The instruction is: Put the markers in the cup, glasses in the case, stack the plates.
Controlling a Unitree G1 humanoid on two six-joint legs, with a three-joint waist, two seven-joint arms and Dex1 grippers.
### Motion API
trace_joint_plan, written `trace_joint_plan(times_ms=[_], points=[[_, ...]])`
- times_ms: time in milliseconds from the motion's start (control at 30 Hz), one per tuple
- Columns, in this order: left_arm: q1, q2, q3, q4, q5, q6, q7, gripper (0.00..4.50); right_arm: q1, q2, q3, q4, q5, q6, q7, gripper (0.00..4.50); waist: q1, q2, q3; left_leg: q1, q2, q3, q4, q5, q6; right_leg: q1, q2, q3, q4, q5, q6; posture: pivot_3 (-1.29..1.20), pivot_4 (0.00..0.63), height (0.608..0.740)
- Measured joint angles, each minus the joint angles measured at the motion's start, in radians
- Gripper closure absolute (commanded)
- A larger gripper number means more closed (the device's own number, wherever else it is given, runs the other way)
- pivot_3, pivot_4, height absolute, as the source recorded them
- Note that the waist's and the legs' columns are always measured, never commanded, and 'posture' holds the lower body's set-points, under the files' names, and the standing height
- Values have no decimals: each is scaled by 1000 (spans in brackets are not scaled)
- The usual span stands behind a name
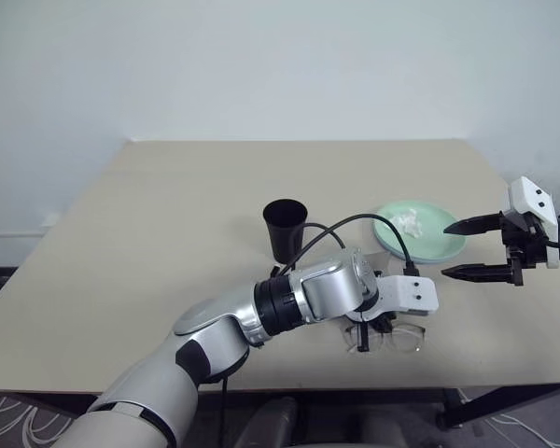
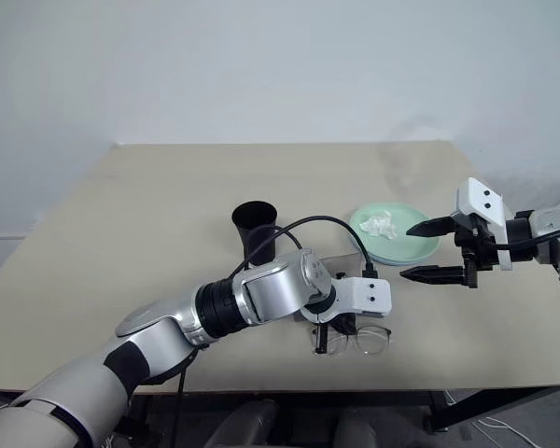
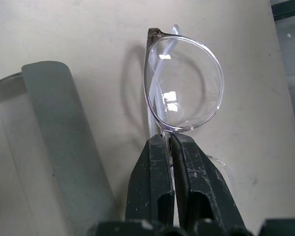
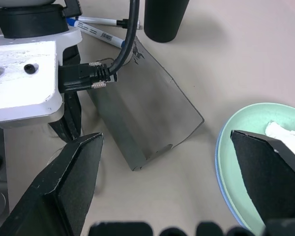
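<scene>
- The left gripper (image 3: 166,147) is pressed together on the glasses (image 3: 183,83), pinching the frame at the bridge; they lie flat near the tabletop's (image 1: 168,215) front edge.
- The grey case (image 4: 142,118) sits just beside the glasses, further in from that edge.
- The right gripper (image 1: 459,249) hangs spread wide and empty above the right side.
- The mint green plate (image 1: 429,245) rests on the light blue plate (image 4: 220,162), holding a crumpled white tissue (image 1: 408,221).
- The black cup (image 1: 285,231) stands upright mid-table.
- Two markers (image 4: 96,28) lie beside the cup.
</scene>
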Motion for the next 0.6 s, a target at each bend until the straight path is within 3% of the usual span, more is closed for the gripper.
trace_joint_plan(times_ms=[600], points=[[-135,160,187,58,-19,-42,-124,4466,6,-23,-8,59,-4,-24,24,0,1,1,0,0,0,0,0,0,0,-3,0,-2,-1,0,0,0,0,722]])
